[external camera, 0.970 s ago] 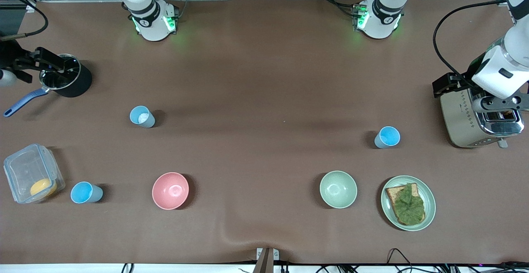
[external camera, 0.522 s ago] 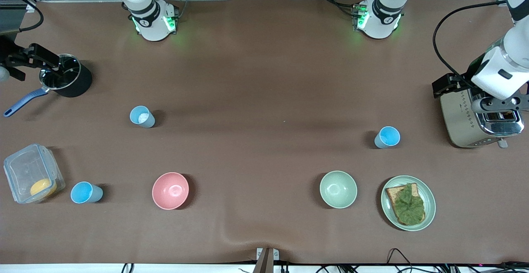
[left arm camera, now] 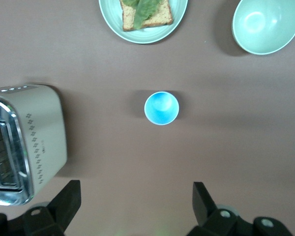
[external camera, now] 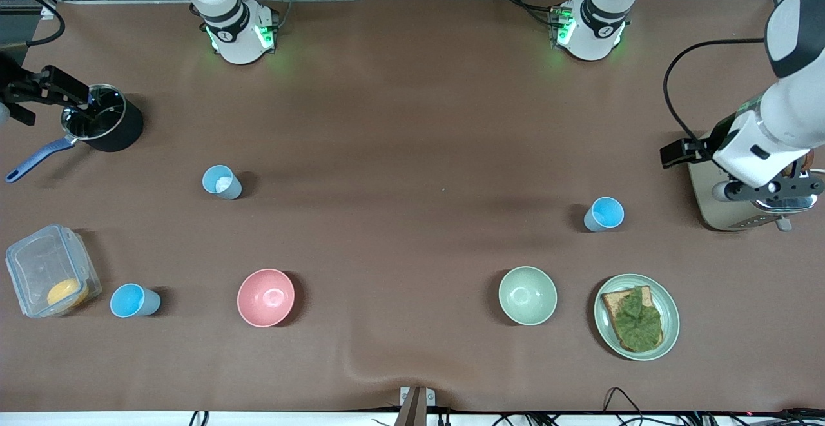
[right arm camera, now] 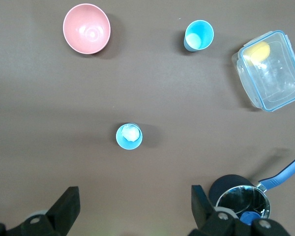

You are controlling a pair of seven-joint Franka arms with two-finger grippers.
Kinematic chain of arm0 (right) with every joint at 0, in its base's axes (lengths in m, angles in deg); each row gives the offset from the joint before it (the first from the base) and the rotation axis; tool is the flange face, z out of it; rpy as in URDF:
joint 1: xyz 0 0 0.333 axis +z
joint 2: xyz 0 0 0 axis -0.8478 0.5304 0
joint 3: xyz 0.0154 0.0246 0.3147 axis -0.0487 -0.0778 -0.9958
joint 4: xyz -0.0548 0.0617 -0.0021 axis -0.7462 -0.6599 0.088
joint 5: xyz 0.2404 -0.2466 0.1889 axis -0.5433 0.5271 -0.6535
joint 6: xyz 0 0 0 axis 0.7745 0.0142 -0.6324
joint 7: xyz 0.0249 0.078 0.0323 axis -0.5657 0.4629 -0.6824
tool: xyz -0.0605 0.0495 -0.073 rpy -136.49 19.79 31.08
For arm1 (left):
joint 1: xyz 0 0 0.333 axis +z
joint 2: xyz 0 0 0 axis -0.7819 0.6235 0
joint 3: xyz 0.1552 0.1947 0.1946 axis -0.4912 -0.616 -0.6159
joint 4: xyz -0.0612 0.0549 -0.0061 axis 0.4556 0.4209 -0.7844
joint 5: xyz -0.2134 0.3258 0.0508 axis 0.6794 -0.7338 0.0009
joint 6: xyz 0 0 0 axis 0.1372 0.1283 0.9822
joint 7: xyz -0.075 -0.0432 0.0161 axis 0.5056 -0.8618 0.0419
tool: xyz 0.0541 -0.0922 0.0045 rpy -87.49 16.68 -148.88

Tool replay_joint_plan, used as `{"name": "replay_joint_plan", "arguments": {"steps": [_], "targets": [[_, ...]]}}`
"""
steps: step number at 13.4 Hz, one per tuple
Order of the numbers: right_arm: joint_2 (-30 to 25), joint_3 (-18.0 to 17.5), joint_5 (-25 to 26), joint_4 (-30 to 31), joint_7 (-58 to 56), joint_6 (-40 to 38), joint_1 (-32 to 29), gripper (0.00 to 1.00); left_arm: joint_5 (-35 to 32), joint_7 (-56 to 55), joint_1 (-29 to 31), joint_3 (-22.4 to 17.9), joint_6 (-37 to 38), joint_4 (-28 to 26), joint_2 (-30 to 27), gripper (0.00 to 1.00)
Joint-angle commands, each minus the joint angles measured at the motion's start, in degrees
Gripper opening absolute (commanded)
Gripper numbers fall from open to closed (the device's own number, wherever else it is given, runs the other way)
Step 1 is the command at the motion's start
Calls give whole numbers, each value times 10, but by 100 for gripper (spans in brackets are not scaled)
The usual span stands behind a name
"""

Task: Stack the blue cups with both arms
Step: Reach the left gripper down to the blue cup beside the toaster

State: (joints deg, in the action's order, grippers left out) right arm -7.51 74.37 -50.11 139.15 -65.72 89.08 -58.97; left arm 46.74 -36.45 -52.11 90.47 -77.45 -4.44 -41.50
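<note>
Three blue cups stand upright and apart on the brown table. A dull grey-blue cup [external camera: 222, 182] with something white inside also shows in the right wrist view [right arm camera: 129, 136]. A sky blue cup [external camera: 134, 300] stands beside the clear box and shows there too [right arm camera: 198, 35]. Another sky blue cup [external camera: 604, 214] stands near the toaster and shows in the left wrist view [left arm camera: 161, 107]. My left gripper [external camera: 767, 191] hangs over the toaster, open and empty [left arm camera: 135, 204]. My right gripper [right arm camera: 133, 204] is open and empty, high beside the pot, mostly cut off in the front view.
A black pot [external camera: 106, 123] with a blue handle, a clear box [external camera: 48, 271] holding something orange, a pink bowl [external camera: 265, 297], a pale green bowl [external camera: 527, 295], a plate [external camera: 670, 313] of toast with lettuce, and a toaster [external camera: 709, 207].
My left arm has shifted over the toaster toward the nearby sky blue cup. My right arm has hardly moved. The cups have not moved.
</note>
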Motion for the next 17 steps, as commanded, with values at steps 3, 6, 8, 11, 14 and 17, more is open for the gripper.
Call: {"name": "replay_joint_plan", "arguments": {"steps": [3,6,8,11,14,17], "targets": [[2,-8,8,-13,7,-9,-8,100,16,6,13,1,-80,-43,40,100],[2,-8,9,-15,7,-10,-9,100,16,8,19,0,-179,-123,43,100],[2,-7,9,-16,7,-10,-10,100,8,8,20,0,-229,-160,54,100],[2,-7,8,-20,7,-11,-11,100,7,13,30,-1,-274,-195,69,100],[2,-6,8,-20,7,-11,-14,100,8,13,33,-1,-319,-218,99,100],[2,-5,7,-20,6,-11,-22,100,8,13,36,-1,-332,-226,119,100]]}}
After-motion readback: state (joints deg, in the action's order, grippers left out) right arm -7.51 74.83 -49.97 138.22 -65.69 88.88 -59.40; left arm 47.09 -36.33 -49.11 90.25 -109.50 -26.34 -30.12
